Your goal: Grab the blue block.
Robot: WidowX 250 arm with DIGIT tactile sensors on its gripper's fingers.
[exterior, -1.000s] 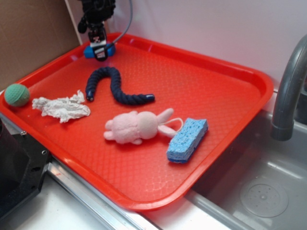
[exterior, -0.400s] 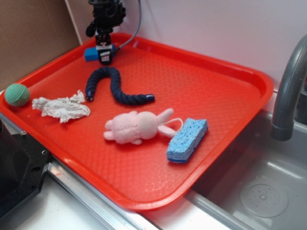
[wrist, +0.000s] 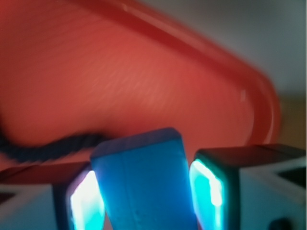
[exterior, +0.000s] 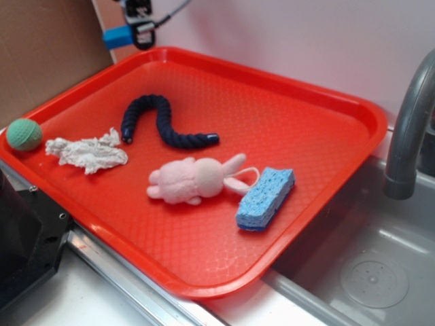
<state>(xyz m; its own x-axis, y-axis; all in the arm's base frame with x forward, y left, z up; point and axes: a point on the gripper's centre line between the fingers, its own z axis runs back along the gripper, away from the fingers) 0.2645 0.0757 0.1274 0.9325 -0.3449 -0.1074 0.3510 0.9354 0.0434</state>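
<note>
Above the red tray's (exterior: 353, 112) far left corner, the gripper (exterior: 139, 30) clamps the blue block (exterior: 116, 36). Both fingers (wrist: 208, 184) press its sides, clear of the tray.

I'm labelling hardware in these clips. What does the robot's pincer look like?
The wrist view shows the pincer best: two dark, blocky fingers with pale inner pads. From the exterior view only its black-and-white lower part shows at the top edge, with a thin dark cable curving off it.
</note>
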